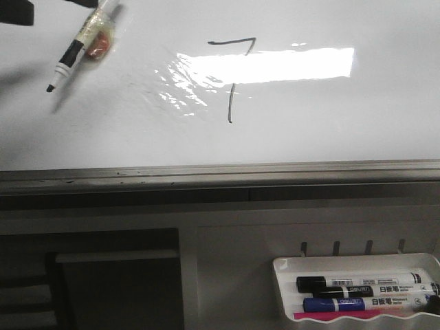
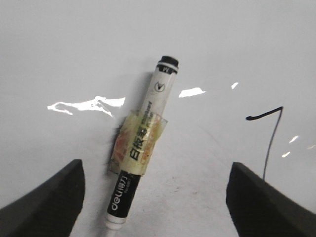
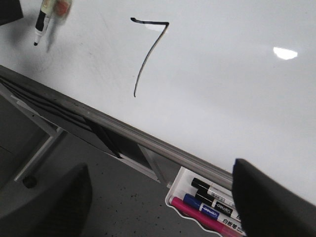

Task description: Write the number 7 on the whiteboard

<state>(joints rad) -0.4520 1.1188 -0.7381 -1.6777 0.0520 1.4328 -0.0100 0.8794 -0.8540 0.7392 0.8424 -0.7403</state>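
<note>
The whiteboard fills the upper half of the front view, with a grey frame along its near edge. A black number 7 is drawn near its middle; it also shows in the left wrist view and the right wrist view. A black-and-white marker wrapped in yellowish tape lies against the board at the upper left, uncapped nib pointing down-left. My left gripper is open, its fingers wide apart on either side of the marker without touching it. My right gripper is open and empty, below the board's frame.
A small white tray hangs below the board at the right, holding black, blue and pink markers; it also shows in the right wrist view. A dark shape sits at the front view's top left corner. Bright glare crosses the 7.
</note>
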